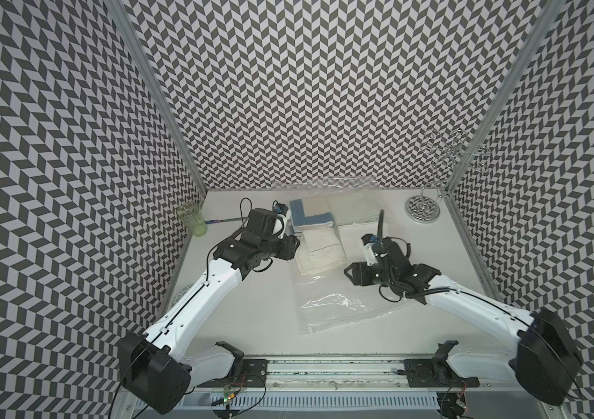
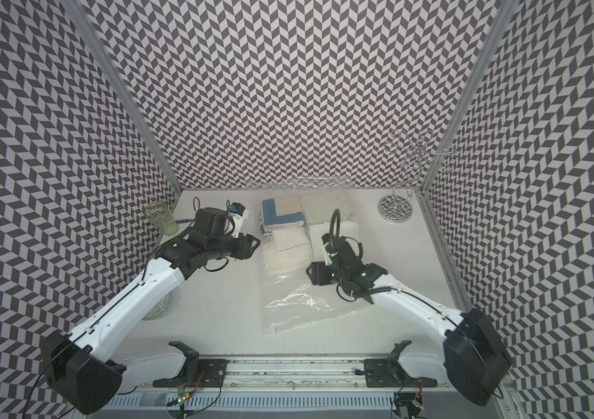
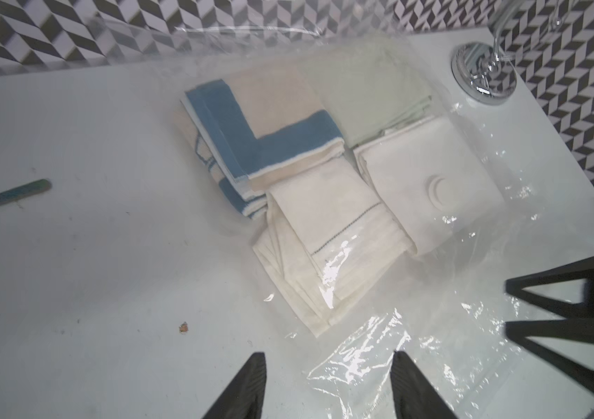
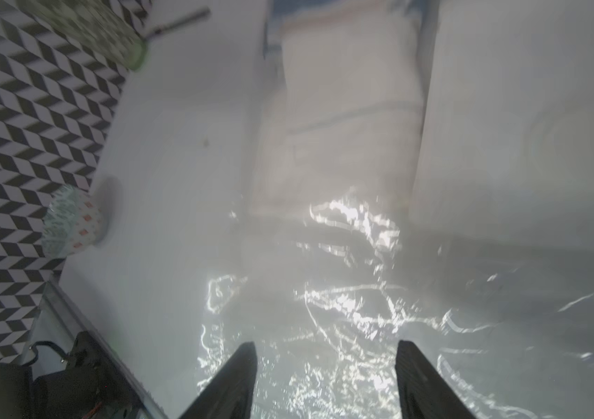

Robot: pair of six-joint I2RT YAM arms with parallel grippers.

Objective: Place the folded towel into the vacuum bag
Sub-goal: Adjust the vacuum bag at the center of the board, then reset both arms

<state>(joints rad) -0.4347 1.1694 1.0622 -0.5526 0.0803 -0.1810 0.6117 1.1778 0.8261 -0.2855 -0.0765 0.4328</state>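
At the far left we see a green glass [image 1: 189, 220] standing against the wall, with a thin stick [image 1: 221, 220] lying on the white surface [image 1: 252, 308] beside it and a patterned cup [image 4: 70, 221] nearer the arm bases. Next comes the left tool [image 3: 328, 381], held just left of the towels; its fingers [image 3: 248, 388] stand apart with nothing between them, so it is released. In the middle lies the bag [image 1: 339, 304], clear and glossy. Its long axis runs from the back wall toward the robot. Its far end curls up against that wall, and its zip strip [image 1: 328, 326] is at the near end, pointing toward us. The towel [image 1: 320, 254], cream and folded, lies under the plastic in the bag's far half, its long axis roughly along the bag's and skewed a little to the right at its near end. A blue-edged towel [image 1: 310, 214] touches it on the far side, and a white towel [image 3: 415, 174] lies just to its right with the bag's round valve [image 3: 440, 192] on top. Farther right the right tool [image 4: 326, 373] hovers over the empty near half of the bag, fingers [image 4: 237, 377] spread and gripping nothing, though this wrist view is blurred. A chrome wire stand [image 1: 423, 210] stands in the far right corner.
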